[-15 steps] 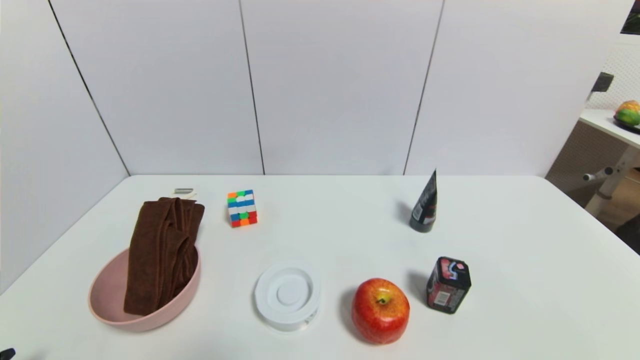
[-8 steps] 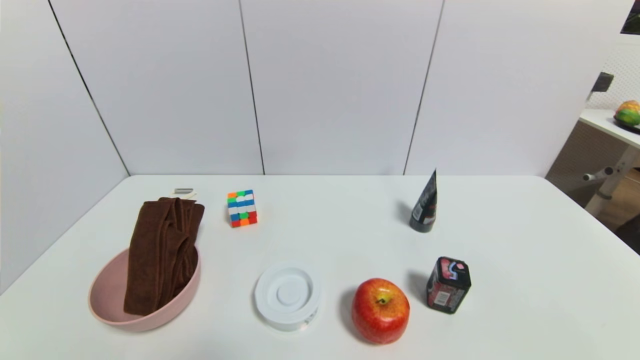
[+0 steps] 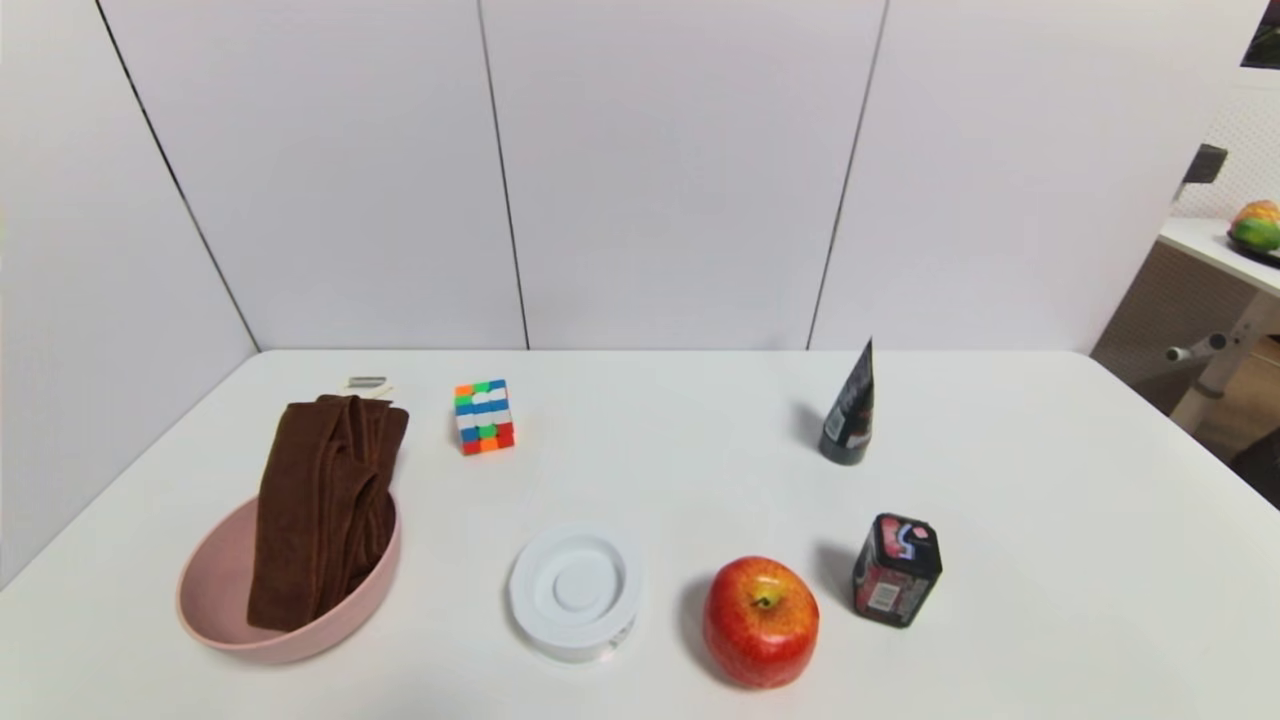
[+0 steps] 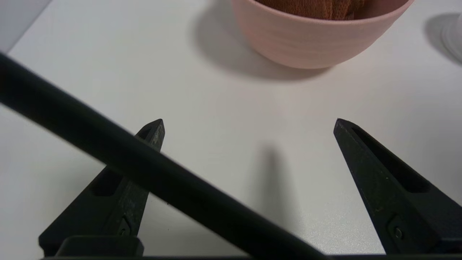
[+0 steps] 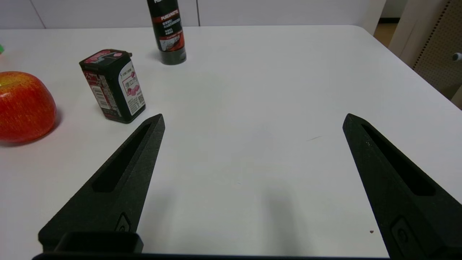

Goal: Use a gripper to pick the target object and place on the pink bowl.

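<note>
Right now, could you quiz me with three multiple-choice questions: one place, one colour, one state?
1. Where is the towel?
A) under the apple
B) in the pink bowl
C) beside the black tube

2. What colour is the apple?
A) mostly red
B) all green
C) purple

3. How do the left gripper's jaws stand?
A) shut on the towel
B) shut on nothing
C) open and empty

1 B: the towel leans inside the pink bowl.
2 A: the apple shows red skin.
3 C: the left gripper has bare table between its jaws.
</note>
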`<move>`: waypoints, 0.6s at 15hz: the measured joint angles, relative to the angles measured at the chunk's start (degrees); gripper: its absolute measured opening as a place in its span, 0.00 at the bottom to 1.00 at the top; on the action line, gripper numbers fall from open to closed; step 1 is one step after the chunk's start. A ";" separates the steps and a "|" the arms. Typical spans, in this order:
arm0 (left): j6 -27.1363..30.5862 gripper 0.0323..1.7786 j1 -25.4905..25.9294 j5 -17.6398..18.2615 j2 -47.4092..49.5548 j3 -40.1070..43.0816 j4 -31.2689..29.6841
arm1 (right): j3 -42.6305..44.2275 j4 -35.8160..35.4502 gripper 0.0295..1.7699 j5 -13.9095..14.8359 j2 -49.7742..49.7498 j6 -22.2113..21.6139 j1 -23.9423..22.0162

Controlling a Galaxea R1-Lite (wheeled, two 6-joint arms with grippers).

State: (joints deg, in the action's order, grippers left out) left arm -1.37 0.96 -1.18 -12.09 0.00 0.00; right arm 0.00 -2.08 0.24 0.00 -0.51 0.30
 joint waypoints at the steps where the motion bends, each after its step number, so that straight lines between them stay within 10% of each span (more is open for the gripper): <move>1: 0.00 0.95 -0.12 0.00 1.90 0.00 0.00 | 0.00 0.00 0.96 0.02 0.00 -0.01 0.00; 9: -0.63 0.95 -1.12 -0.09 11.79 0.00 0.05 | 0.00 0.00 0.96 0.02 0.00 0.00 0.02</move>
State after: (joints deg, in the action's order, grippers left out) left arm -2.00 -0.16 -1.27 -0.30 0.00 0.05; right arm 0.00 -2.08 0.27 0.00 -0.51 0.33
